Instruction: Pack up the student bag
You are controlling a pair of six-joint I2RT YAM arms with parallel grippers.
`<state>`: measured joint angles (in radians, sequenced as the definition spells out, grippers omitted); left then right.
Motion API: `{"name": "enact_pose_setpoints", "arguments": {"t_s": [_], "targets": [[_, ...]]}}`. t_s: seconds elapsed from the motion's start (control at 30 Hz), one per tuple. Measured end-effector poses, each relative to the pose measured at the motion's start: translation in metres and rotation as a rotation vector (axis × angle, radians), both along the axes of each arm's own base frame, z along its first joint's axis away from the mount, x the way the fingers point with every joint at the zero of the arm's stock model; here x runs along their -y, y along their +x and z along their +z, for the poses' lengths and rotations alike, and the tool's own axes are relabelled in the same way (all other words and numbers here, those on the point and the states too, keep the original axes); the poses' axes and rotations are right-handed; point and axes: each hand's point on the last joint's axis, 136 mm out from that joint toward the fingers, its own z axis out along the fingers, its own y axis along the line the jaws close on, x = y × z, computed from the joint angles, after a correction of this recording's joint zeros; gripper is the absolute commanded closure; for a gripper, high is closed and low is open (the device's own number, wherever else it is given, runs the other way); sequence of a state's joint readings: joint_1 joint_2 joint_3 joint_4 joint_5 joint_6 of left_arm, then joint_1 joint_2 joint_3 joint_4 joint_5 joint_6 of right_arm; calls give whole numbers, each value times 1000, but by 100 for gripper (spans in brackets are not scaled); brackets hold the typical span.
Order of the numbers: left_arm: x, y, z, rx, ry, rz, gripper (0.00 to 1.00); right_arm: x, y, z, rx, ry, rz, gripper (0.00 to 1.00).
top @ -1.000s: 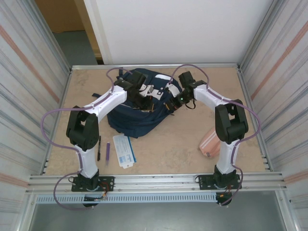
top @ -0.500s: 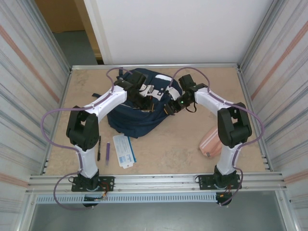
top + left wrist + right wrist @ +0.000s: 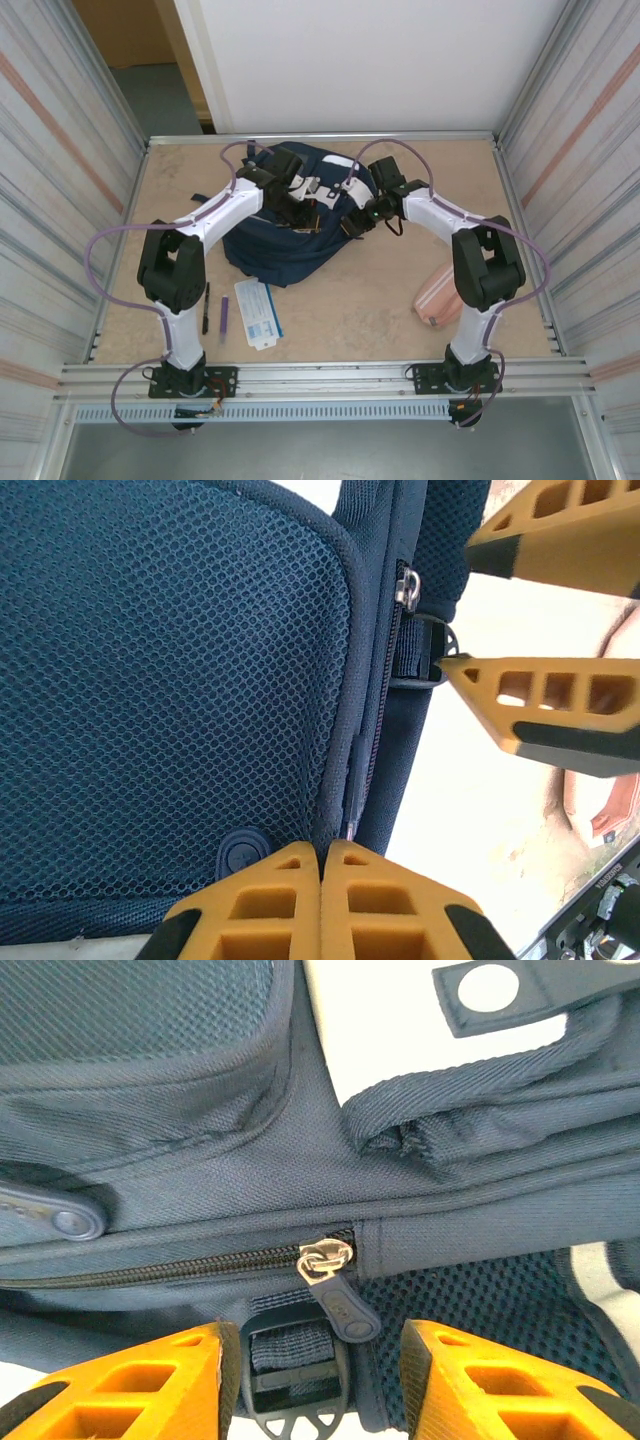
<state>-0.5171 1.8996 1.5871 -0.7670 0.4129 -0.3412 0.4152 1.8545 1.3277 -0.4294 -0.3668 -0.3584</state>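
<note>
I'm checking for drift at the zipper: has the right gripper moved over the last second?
Yes. The right gripper shifted slightly left, farther from the pink pouch and in toward the student bag.

Both arms are bent pretty much the same way here. The left arm (image 3: 172,270) and right arm (image 3: 487,262) rise off their bases at the near edge, elbows bent, with the forearms angling inward toward the far middle. That puts the wrists close together. The left gripper (image 3: 300,212) (image 3: 322,846) has its yellow fingers pressed flat together with no gap. The right gripper (image 3: 358,222) (image 3: 312,1336) has its jaws apart with a clear gap, fingertips near the left's.
</note>
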Motion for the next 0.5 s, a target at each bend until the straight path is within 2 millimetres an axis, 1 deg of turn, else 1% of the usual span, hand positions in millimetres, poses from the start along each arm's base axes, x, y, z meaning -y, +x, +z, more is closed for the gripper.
{"name": "enact_pose_setpoints", "arguments": {"t_s": [0.13, 0.17, 0.2, 0.23, 0.3, 0.4, 0.5], "targets": [[1, -1, -1, -3, -4, -2, 100, -6, 7, -17, -13, -28, 22, 55], [1, -1, -1, -4, -4, -2, 100, -7, 8, -21, -10, -39, 22, 58], [1, -1, -2, -4, -5, -2, 100, -8, 8, -25, -7, -51, 24, 67], [0, -1, -3, -6, -3, -2, 100, -9, 9, -27, 1, -64, 30, 74], [0, -2, -3, -7, -2, -2, 100, -11, 9, -28, 14, -75, 41, 83], [0, -2, -2, -4, -4, -2, 100, -13, 9, -27, 22, -73, 50, 89], [0, -1, -2, -3, -4, -1, 100, -13, 9, -27, 22, -71, 54, 92]]}}
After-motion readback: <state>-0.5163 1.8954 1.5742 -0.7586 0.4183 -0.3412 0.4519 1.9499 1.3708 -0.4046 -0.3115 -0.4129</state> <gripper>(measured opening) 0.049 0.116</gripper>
